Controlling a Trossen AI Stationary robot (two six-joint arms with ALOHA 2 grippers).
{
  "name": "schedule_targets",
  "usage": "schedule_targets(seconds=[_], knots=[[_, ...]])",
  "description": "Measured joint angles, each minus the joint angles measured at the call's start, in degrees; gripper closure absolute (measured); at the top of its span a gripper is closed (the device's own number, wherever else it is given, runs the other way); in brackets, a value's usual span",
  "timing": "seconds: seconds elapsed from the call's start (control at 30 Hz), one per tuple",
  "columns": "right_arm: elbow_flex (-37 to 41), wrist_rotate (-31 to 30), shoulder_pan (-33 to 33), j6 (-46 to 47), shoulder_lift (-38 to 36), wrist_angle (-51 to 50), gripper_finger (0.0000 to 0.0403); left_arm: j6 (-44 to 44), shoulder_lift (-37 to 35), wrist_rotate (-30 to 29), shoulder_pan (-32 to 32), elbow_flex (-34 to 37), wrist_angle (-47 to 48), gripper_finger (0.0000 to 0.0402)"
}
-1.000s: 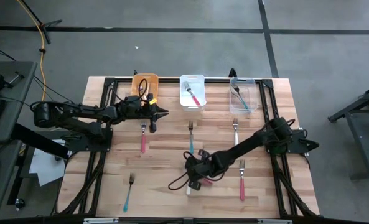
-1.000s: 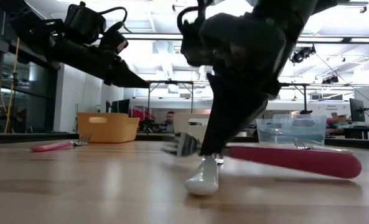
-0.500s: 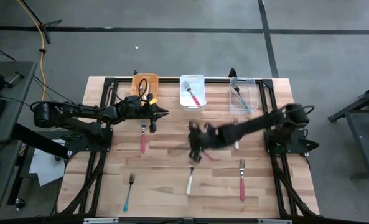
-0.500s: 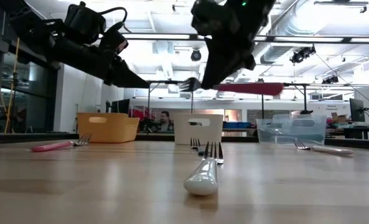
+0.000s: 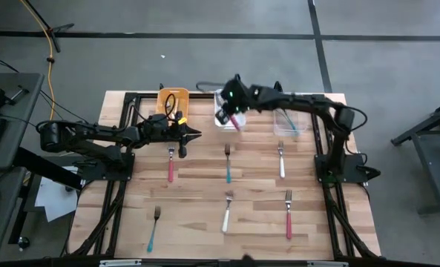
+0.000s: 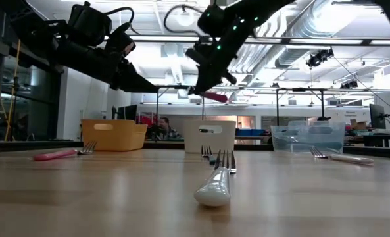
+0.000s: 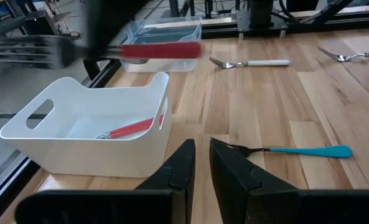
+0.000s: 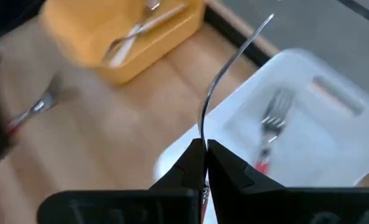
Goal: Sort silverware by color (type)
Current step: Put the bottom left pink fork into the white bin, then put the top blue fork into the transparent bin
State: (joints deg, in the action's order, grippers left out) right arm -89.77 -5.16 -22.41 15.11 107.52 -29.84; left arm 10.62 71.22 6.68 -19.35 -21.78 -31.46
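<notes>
As held aloft: right tool (image 5: 231,116) clamped on a red-handled fork (image 6: 214,97), above the white bin (image 5: 229,110), which already holds one red fork (image 7: 129,129).
Left tool (image 5: 193,135): fingers nearly together, holding nothing, hovering by the orange bin (image 5: 172,101).
Edges: three bins line the worktop (image 5: 205,185) far edge; the clear bin (image 5: 289,111) sits toward the right corner.
Open room: six forks lie well apart across the middle and near rows, among them a white-handled fork (image 5: 226,216).
Change: a second ago the right tool was down beside the white-handled fork; it has since risen and crossed to the bin.
</notes>
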Motion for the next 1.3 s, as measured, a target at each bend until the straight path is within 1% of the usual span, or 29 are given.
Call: schedule_targets(seconds=[0.13,0.27,0.4,0.53,0.9,1.0,1.2,1.3], knots=[[-5.2,1.7,-5.3,-1.7,5.3,-3.5,0.0396,0.0,0.0,0.0,0.0,0.0,0.0,0.0362],[-5.7,5.0,-8.2,-2.6,9.5,-4.2,0.0396,0.1,0.0,0.0,0.0,0.0,0.1,0.0362],[-5.0,6.3,-9.3,-3.1,12.4,-2.4,0.0396,1.0,0.0,0.0,0.0,0.0,0.0,0.0362],[-5.0,7.6,-9.9,-3.4,13.5,0.2,0.0396,1.1,0.0,0.0,0.0,0.0,0.0,0.0362],[-5.0,8.8,-10.2,-2.3,15.9,0.3,0.0394,1.1,0.0,0.0,0.0,0.0,-0.1,0.0362],[-5.0,8.8,-10.2,-2.2,16.0,0.2,0.0382,1.0,0.0,0.0,0.0,0.0,0.1,0.0362],[-5.0,8.8,-10.2,-4.6,14.6,0.5,0.0337,0.1,0.0,0.1,0.0,0.0,0.3,0.0362],[-5.0,8.7,-10.2,-6.2,13.5,1.0,0.0326,0.1,0.0,0.1,0.0,0.0,0.3,0.0362]])
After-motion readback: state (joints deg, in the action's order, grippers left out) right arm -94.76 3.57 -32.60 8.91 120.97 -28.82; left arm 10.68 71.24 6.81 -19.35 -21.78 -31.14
